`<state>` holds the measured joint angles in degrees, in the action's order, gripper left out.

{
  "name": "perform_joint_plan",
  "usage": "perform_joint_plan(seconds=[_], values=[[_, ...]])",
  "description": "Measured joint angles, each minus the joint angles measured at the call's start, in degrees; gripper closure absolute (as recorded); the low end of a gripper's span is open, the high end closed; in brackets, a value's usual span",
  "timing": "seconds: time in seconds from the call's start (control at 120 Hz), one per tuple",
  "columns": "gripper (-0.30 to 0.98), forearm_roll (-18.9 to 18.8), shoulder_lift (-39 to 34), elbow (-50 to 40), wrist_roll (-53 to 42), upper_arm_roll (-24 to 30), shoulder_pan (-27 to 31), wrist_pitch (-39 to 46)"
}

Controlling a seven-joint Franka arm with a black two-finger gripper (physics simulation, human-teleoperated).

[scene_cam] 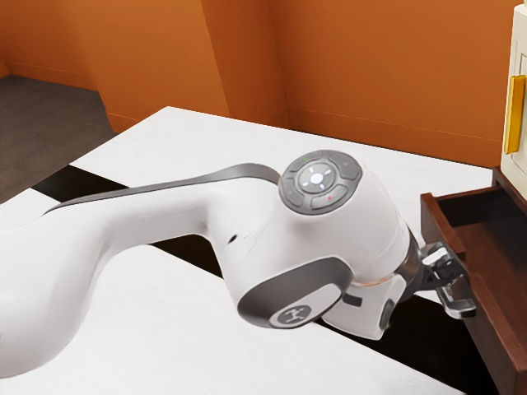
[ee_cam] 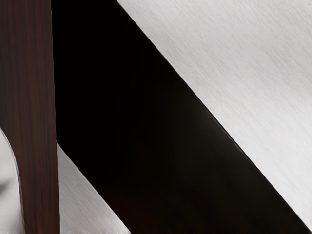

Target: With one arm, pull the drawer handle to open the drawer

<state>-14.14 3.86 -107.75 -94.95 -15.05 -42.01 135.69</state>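
The drawer (scene_cam: 496,346) stands pulled out, its dark hollow open from above behind the front board; it lies at the exterior view's right, near that end of the far edge of the surface (scene_cam: 181,148), and its brown wood has a reddish cast; the pincer (scene_cam: 449,280) is at the outer side of the front board, close against it in the exterior view, with bright metal around it; which of that metal is the handle I cannot make out, and I cannot tell how far open the pincer is or whether it has hold of anything.

The white arm (scene_cam: 148,218) reaches over the surface from the exterior view's left; a black stripe (scene_cam: 412,346) crosses the white top at a slant and passes beneath the arm; beyond the drawer rises a cream cabinet (scene_cam: 520,49) with a yellow handle (scene_cam: 515,115), upright; orange walls (scene_cam: 148,41) stand past the far edge, and a dark floor (scene_cam: 41,107) lies beyond the far corner; the wrist view looks down on the stripe, with dark wood beside it and a pale, rounded thing (ee_cam: 9,190) overlapping the wood.
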Motion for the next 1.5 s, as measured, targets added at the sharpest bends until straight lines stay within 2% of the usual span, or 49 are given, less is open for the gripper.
perform_joint_plan(seconds=[0.425, 0.683, 0.742, 0.933, 1.142, 1.358, 1.5], values=[[0.0, 0.1, -4.2, -5.0, 0.0, -1.9, -0.8, 0.2], [0.04, 0.0, -5.5, -4.4, -0.1, -1.9, -0.7, -1.8], [0.1, 0.0, -6.9, -4.4, -0.1, -1.9, -1.1, -2.6], [0.04, 0.0, -13.3, -4.4, -0.1, -1.6, -2.4, -6.0], [0.02, 0.7, -15.3, 3.3, 1.1, -2.1, -1.6, -16.3], [0.01, 2.7, -14.8, 5.2, 8.1, -11.0, -0.6, -28.0], [0.0, 3.3, -14.9, 7.4, 15.9, -13.1, 0.9, -35.0]])
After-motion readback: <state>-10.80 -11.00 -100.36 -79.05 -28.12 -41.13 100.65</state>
